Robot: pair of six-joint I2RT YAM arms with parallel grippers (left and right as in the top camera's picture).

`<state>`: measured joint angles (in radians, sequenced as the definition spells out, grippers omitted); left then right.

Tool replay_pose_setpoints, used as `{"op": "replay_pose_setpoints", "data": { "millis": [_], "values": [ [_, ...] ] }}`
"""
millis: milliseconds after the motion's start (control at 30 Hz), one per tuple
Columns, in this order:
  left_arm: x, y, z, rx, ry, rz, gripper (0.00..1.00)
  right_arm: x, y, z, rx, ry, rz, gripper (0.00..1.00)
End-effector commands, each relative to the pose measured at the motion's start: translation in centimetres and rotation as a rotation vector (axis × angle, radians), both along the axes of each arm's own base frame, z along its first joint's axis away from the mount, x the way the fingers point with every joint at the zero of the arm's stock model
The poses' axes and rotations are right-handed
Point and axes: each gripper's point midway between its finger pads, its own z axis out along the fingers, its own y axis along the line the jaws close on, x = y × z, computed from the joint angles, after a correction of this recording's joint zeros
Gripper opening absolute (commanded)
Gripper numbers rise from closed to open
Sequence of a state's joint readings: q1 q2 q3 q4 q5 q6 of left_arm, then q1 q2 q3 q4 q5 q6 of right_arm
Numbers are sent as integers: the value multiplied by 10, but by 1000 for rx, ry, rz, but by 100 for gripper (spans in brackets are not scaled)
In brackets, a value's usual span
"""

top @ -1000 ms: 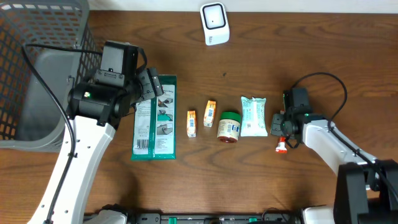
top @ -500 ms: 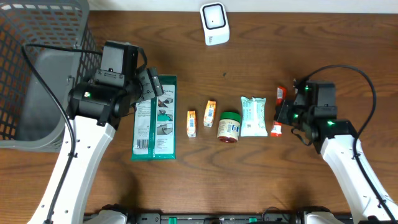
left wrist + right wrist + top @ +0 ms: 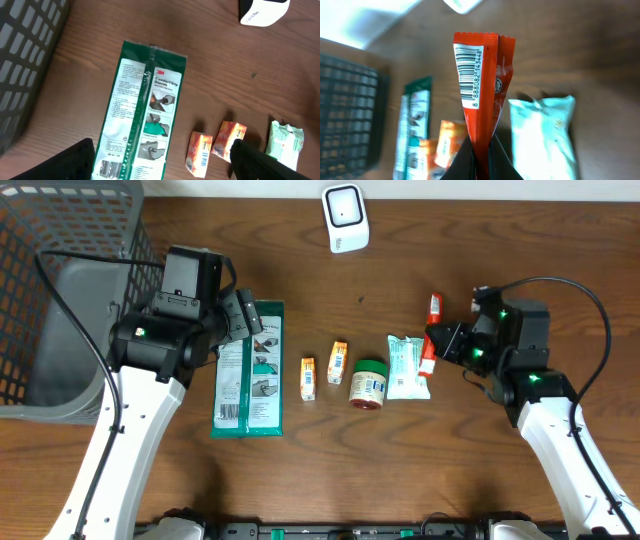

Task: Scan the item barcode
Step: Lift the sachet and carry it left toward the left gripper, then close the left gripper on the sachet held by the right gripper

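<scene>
My right gripper point(image 3: 436, 346) is shut on a slim red packet point(image 3: 431, 330) and holds it off the table, over the right edge of the pale mint pouch point(image 3: 408, 367). In the right wrist view the packet point(image 3: 480, 90) stands upright from the pinched jaws point(image 3: 480, 152), and its white barcode label point(image 3: 470, 75) faces the camera. The white scanner point(image 3: 345, 218) stands at the table's back centre. My left gripper point(image 3: 243, 320) hovers open over the top of a green glove pack point(image 3: 250, 370), with both dark fingers point(image 3: 70, 162) astride the pack point(image 3: 145, 110) and nothing held.
Between the glove pack and the pouch lie two small orange boxes point(image 3: 308, 378) point(image 3: 338, 362) and a green-lidded jar point(image 3: 368, 383). A grey mesh basket point(image 3: 60, 290) fills the far left. The scanner point(image 3: 262, 11) shows at the left wrist view's top right.
My right arm swung up and leftward, carrying the red packet from beside the pouch's right edge to above it. The left arm has not moved.
</scene>
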<state>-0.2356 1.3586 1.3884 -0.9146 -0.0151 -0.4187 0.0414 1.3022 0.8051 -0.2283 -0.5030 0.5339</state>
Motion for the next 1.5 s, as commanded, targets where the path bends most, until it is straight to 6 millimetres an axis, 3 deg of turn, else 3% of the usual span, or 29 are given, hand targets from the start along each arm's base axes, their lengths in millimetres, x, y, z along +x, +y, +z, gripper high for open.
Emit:
{"op": "replay_pose_setpoints", "data": {
  "millis": [0, 167, 233, 400, 500, 667, 800, 900, 1133, 1267, 1467],
  "values": [
    [8, 3, 11, 9, -46, 12, 87, 2, 11, 21, 103, -19, 24, 1],
    [7, -1, 10, -12, -37, -4, 87, 2, 22, 35, 157, -64, 92, 1],
    [4, -21, 11, -87, -30, -101, 87, 2, 23, 37, 162, -74, 99, 1],
    [-12, -96, 43, -280, -159, -646, 87, 4, 22, 38, 157, -85, 93, 1],
    [-29, -120, 58, -389, -203, -818, 99, -1, 30, 43, 195, -86, 144, 1],
    [-35, -127, 64, -432, -210, -858, 99, -15, 48, 58, 294, -93, 264, 1],
    [-59, -153, 75, -484, -264, -1066, 99, -18, 59, 82, 408, -102, 304, 1],
    [-65, -162, 74, -446, -295, -1133, 100, -16, 67, 96, 462, -112, 305, 1],
    [-66, -174, 74, -404, -324, -1172, 98, -25, 100, 126, 542, -160, 390, 1],
    [-69, -183, 77, -400, -348, -1203, 86, -27, 119, 133, 564, -167, 382, 1],
    [-56, -184, 73, -294, -378, -1163, 80, -27, 144, 152, 571, -267, 354, 1]
  ]
}}
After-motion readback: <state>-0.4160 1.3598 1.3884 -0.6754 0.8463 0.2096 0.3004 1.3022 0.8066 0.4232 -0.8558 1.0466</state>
